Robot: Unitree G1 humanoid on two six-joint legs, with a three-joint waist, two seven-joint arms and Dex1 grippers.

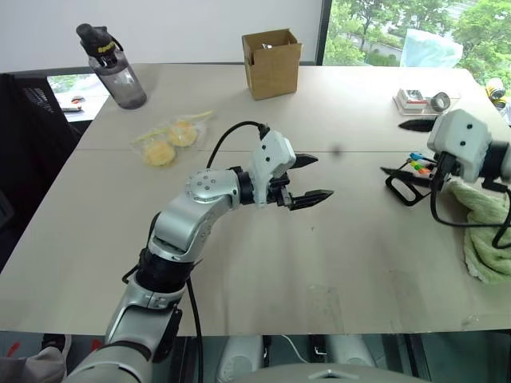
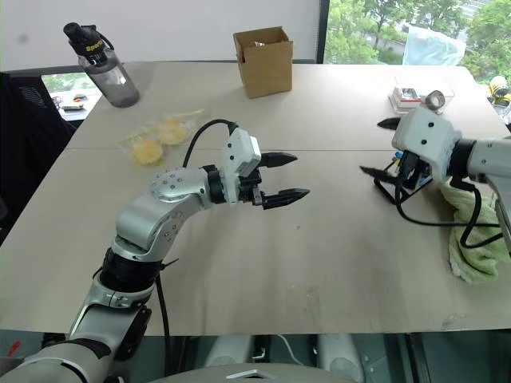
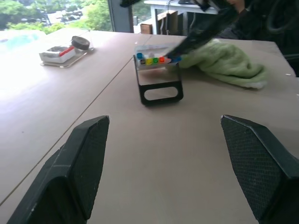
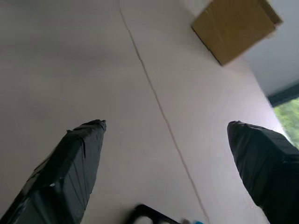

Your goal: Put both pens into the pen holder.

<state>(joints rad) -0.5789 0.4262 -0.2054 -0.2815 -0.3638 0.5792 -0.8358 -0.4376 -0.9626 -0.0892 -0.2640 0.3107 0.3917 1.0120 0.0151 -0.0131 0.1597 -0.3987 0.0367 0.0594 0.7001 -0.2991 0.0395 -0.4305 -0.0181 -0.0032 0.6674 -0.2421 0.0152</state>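
The pen holder [image 3: 159, 88], a small black case with a loop handle, stands on the table at the right next to a green towel. Coloured ends of several markers [image 3: 150, 60] show in its top, with a light-blue pen end [image 3: 174, 59] at one side. The barrels are hidden, so I cannot tell the two pens apart from the other markers. My right gripper [image 2: 379, 148] hovers just over the holder [image 1: 406, 182], open and holding nothing. My left gripper [image 1: 310, 179] hangs open over the middle of the table, pointing right toward the holder, also holding nothing.
A brown cardboard box [image 1: 272, 62] stands at the back centre and a dark water bottle [image 1: 112, 68] at the back left. A clear bag of yellow items [image 1: 169, 137] lies left of centre. A green towel [image 1: 483, 231] and a clear tray [image 1: 419, 100] sit at the right.
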